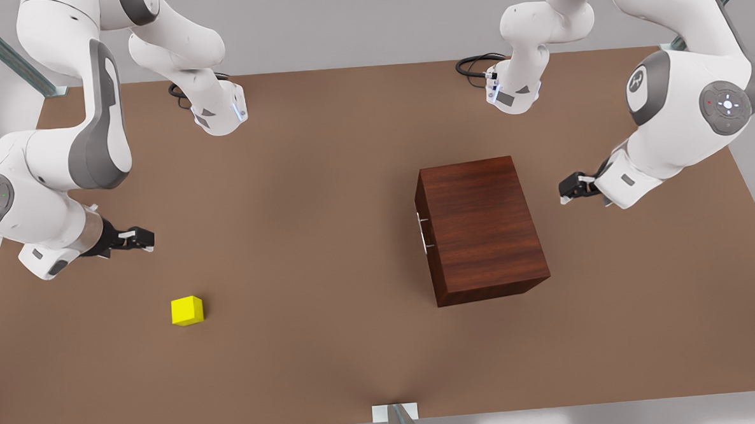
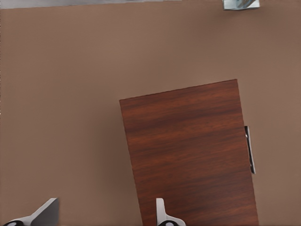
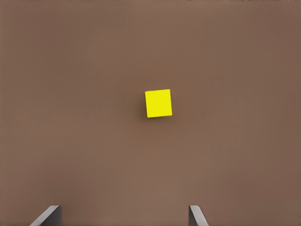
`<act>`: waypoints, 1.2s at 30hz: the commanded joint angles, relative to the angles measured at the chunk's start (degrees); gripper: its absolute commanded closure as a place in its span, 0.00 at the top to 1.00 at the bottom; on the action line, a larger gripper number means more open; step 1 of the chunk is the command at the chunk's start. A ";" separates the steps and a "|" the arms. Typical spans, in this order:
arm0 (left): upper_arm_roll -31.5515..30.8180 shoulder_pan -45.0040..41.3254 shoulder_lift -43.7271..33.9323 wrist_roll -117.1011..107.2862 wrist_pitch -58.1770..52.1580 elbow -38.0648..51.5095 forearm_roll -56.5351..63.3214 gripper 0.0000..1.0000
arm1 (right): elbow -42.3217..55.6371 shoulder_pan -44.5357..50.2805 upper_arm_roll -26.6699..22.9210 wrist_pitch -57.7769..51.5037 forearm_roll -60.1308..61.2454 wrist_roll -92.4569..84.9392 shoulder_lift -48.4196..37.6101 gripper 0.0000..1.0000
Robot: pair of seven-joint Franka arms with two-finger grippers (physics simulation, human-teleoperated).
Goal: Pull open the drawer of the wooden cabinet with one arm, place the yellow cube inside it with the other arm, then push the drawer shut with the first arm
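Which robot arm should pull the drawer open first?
Probably the left: its open pincer hangs beside the cabinet, whose drawer handle sits closed. The right pincer, also open, waits near the yellow cube.

The flat matte brown surface is one even tone, without pattern. The small bright yellow plain cube near its front-left corner is uniform yellow, its side faces slightly darker. The dark reddish-brown wooden cabinet carries fine streaked grain running across its top, with a thin silver bar handle on the drawer front. Both arms are glossy white with grey joint panels; the left tool and the right tool are black with pale grey fingertips.
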 commanded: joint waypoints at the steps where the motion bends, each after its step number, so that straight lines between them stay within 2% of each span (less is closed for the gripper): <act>1: 0.00 0.02 0.06 -1.06 1.17 -0.11 0.23 1.00 | -0.01 0.00 0.01 0.72 -0.01 -2.93 0.06 1.00; 5: -0.17 -4.29 0.15 -2.20 1.00 -0.55 2.42 1.00 | 0.08 0.00 0.01 0.72 0.08 -2.93 0.15 1.00; 7: -0.17 -13.15 1.20 -14.30 0.21 1.38 8.57 1.00 | -0.01 0.00 0.01 0.72 -0.01 -2.93 0.24 1.00; 9: -0.08 -19.30 5.06 -30.21 -1.37 6.47 9.45 1.00 | 0.08 0.00 0.01 0.72 -0.01 -2.93 0.24 1.00; 10: -0.17 -22.73 9.36 -41.90 -1.46 11.12 9.90 1.00 | -0.01 0.00 0.01 0.72 -0.01 -2.93 0.24 1.00; 14: 0.09 -34.51 17.89 -59.14 -1.46 16.66 13.85 1.00 | 0.08 0.00 0.01 0.72 -0.01 -2.93 0.33 1.00; 17: 0.44 -39.62 23.44 -69.70 1.96 20.89 16.58 1.00 | -0.01 0.00 0.01 0.72 -0.01 -2.93 0.33 1.00; 21: 1.23 -41.38 29.50 -73.92 10.04 25.02 19.13 1.00 | 0.08 0.00 0.09 0.72 -0.01 -2.93 0.59 1.00; 26: 4.05 -41.38 34.42 -70.41 19.98 25.02 21.06 1.00 | 0.08 0.00 0.09 0.72 -0.01 -2.93 0.59 1.00; 29: 3.78 -41.91 35.65 -66.63 18.75 24.94 22.82 1.00 | -0.01 0.00 0.09 0.72 -0.01 -2.93 0.59 1.00; 32: 4.05 -41.91 35.65 -59.43 9.27 24.94 22.91 1.00 | 0.08 0.00 0.18 0.72 -0.01 -2.93 0.59 1.00; 36: 5.01 -41.91 35.83 -59.60 5.31 24.76 23.17 1.00 | -0.01 0.00 0.18 0.72 -0.01 -2.93 0.68 1.00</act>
